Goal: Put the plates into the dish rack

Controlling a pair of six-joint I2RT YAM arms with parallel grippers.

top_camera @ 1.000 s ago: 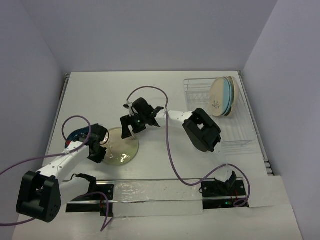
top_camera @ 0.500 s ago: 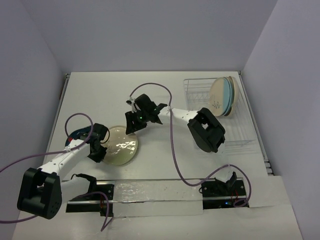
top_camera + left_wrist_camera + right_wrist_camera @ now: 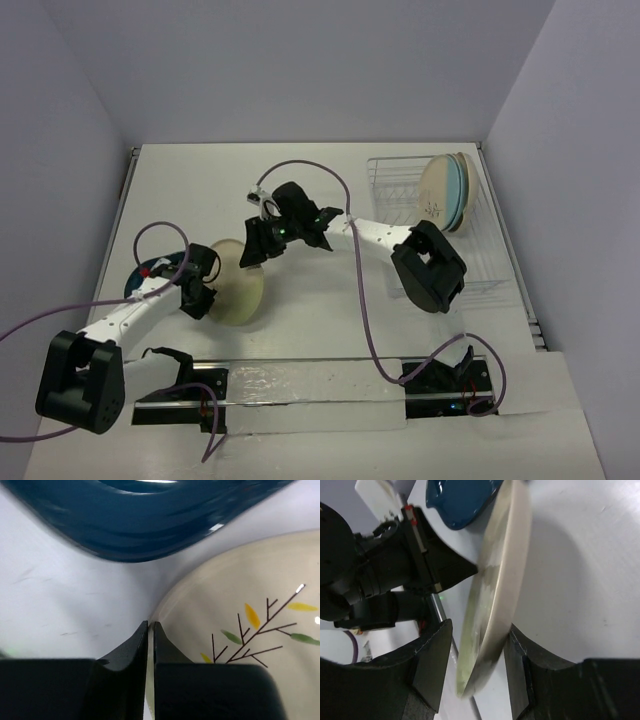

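The sprig plate [image 3: 237, 284] stands tipped up on the table [image 3: 330, 185], low rim down and patterned face toward the left arm. My guess is that one arm is steadying it so the other can take it to the dish rack [image 3: 478, 268]. The rack sits well apart at 2 o'clock, with other plates [image 3: 441, 195] upright at its far end. The left claw [image 3: 151, 626] is clenched on the plate's 9 o'clock rim, its fingers almost meeting, and braces it. The right claw [image 3: 479, 652] straddles the 1 o'clock rim, about half spread. One of its fingers touches the plate's back, but I cannot tell whether it truly pinches. The dark blue plate [image 3: 150, 525] lies flat just beyond, at 9 o'clock.
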